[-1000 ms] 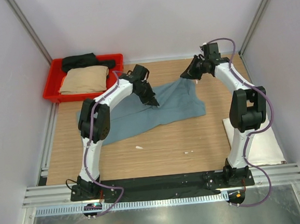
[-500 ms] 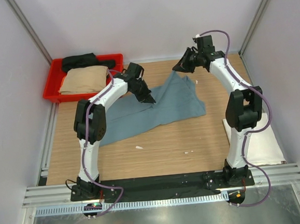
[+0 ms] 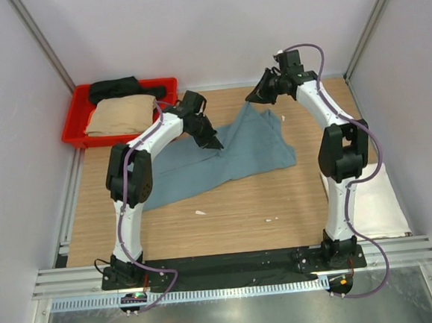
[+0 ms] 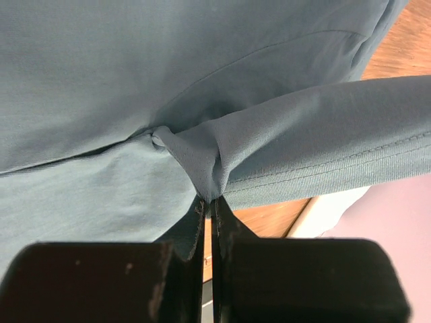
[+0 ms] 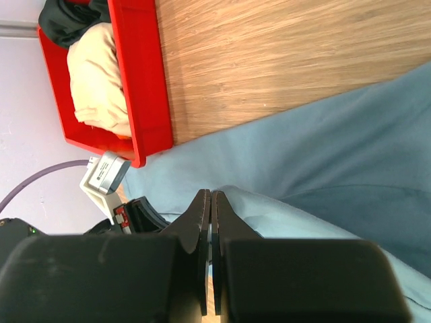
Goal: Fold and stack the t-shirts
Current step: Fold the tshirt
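Desk (image 3: 294,200): pale wood, with both arm bases along its near edge.
White t-shirt (image 3: 376,205): folded flat at the desk's near right corner, just right of the right arm's base and apart from the other shirts.
Scraps (image 3: 200,212): two small pale bits on bare wood between the near edge and the teal cloth, well apart from each other.
Teal-blue t-shirt (image 3: 253,155): lies loose and wrinkled across the middle of the desk, from near the left edge to right of centre. Both grippers hold it.
Left gripper (image 3: 216,144): low over the shirt's middle, its fingers pressed together on a bunched fold of the teal cloth. In the left wrist view the fold gathers to a small knot right at the fingertips, and a stitched hem runs off to the right.
Right gripper (image 3: 253,97): near the far edge, right of centre, its fingers pressed together on the shirt's far edge. In the top view the cloth rises to it in a narrow peak.
Red tray (image 3: 75,132): sits at the far left corner of the desk, and the teal cloth reaches right up to it.
Tan t-shirt (image 3: 121,115): folded, filling the tray's nearer part.
Black t-shirt (image 3: 114,88): bundled along the tray's far side, touching the tan one.
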Controlling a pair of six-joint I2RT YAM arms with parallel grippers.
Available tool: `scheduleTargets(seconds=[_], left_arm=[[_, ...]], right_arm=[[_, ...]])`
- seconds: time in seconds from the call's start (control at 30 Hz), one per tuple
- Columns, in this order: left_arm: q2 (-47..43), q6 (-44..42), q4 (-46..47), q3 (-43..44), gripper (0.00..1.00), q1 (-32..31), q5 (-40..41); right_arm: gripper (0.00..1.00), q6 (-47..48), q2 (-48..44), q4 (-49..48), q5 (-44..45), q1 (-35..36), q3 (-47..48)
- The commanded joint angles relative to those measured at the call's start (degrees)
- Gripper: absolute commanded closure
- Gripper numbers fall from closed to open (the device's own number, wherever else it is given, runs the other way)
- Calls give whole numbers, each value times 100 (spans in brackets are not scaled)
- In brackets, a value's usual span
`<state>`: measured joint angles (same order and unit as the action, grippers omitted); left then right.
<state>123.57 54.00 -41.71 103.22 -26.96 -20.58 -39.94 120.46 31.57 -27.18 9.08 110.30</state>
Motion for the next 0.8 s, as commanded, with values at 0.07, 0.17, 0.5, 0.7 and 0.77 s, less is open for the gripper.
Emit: scheduleTargets(seconds=[0.07,0.17,0.5,0.7,0.77], left_arm=[[-158,-12,-126,-56,100,51,-16],[-166,-3,-126,-48,100,51,-25],[-228,-12,-126,-188,100,86,-16],[-289,-109,-162,-250,100,156,-139],[-255,-170,-196,-267,100,174,-253]], right_arm=[[99,-101,152,-195,20,32,545],[99,-119,240,-204,28,50,633],[99,135,242,277,177,15,826],[99,426,-742,358,433,-125,-420],[99,470,-1068,393,433,-152,-833]])
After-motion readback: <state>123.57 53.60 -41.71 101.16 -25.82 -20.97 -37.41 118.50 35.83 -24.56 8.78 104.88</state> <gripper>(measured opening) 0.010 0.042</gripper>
